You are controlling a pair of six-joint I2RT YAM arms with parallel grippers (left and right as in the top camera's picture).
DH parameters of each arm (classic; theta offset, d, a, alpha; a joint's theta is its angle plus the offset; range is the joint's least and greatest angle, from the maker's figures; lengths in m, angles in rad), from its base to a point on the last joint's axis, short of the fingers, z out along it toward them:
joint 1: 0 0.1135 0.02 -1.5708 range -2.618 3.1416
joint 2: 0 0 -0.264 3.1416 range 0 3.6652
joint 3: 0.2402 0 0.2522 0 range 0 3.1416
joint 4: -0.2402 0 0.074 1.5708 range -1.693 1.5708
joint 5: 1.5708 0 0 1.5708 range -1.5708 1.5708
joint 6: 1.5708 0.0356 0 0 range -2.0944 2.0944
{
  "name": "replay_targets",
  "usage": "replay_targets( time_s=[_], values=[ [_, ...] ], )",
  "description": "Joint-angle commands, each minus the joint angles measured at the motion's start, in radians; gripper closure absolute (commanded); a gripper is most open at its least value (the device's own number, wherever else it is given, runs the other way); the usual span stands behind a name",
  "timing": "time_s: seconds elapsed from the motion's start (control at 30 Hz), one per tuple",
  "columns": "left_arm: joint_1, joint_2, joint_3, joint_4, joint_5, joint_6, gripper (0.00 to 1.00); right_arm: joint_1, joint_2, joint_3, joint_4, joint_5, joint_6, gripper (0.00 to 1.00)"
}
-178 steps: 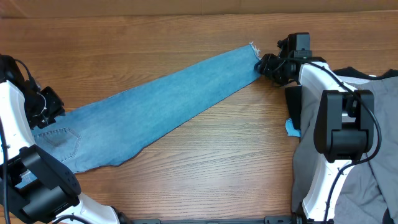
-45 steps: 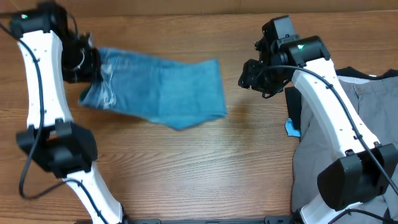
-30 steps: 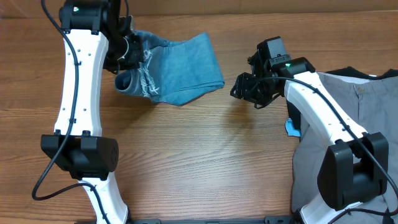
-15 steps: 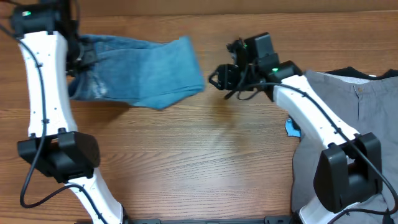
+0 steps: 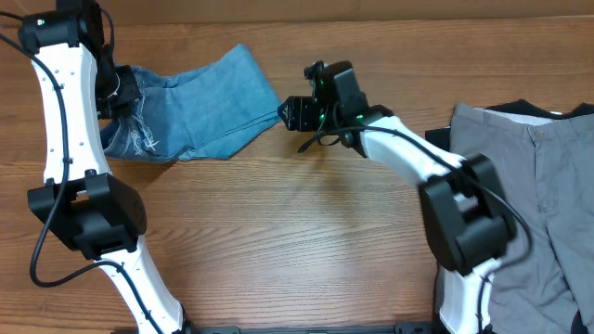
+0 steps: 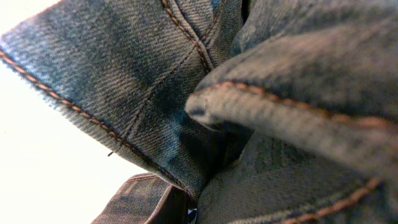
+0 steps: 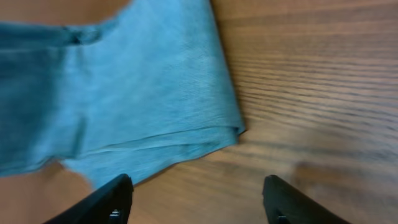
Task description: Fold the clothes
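Observation:
The light blue denim jeans [image 5: 200, 107] lie folded over in a bunch at the far left of the table, frayed white threads showing at the lower left. My left gripper [image 5: 111, 88] is at their left end, shut on a bunch of the denim [image 6: 249, 112], which fills the left wrist view with seams and stitching. My right gripper [image 5: 290, 113] is open and empty just right of the jeans' folded right corner. The right wrist view shows that corner [image 7: 155, 106] on the wood ahead of the open fingers [image 7: 198, 202].
Grey trousers [image 5: 529, 186] lie spread at the right edge of the table, with dark cloth [image 5: 515, 109] behind them. The wooden table [image 5: 306, 241] is brown planks.
The left gripper has dragged the jeans toward the far edge of the table and a little higher. The right arm has reached left, following the jeans' right corner, with its gripper open.

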Motion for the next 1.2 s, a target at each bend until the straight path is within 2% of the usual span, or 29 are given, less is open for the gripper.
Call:
replay_targets(
  time_s=[0.0, 0.33, 0.47, 0.6, 0.77, 0.83, 0.93, 1.03, 1.17],
  values=[
    [-0.011, 0.012, -0.009, -0.006, 0.022, 0.008, 0.96, -0.003, 0.059, -0.001, 0.078, -0.021, 0.035, 0.25],
    [-0.016, 0.012, -0.009, -0.044, 0.032, 0.008, 0.96, 0.001, 0.206, -0.001, 0.349, -0.015, 0.262, 0.23],
    [-0.017, 0.012, -0.009, -0.055, 0.032, 0.008, 0.96, 0.025, 0.232, -0.001, 0.387, -0.012, 0.286, 0.25],
    [-0.017, 0.012, -0.009, -0.059, 0.032, 0.008, 0.96, 0.047, 0.238, -0.001, 0.402, -0.008, 0.285, 0.39],
    [-0.018, 0.012, -0.009, -0.062, 0.032, 0.008, 0.96, 0.047, 0.238, 0.000, 0.407, -0.010, 0.286, 0.64],
    [-0.018, 0.012, -0.009, -0.064, 0.032, 0.008, 0.96, 0.044, 0.238, 0.000, 0.406, -0.028, 0.285, 0.79],
    [-0.018, 0.012, -0.009, -0.068, 0.032, 0.019, 0.96, 0.019, 0.224, 0.000, 0.403, -0.127, 0.284, 0.96],
    [-0.018, 0.012, -0.009, -0.078, 0.029, 0.035, 0.96, -0.019, 0.168, 0.000, 0.303, -0.165, 0.249, 0.96],
    [-0.018, 0.012, -0.009, -0.087, 0.029, 0.056, 0.96, -0.063, 0.024, 0.000, 0.014, -0.113, 0.137, 0.96]
  ],
)
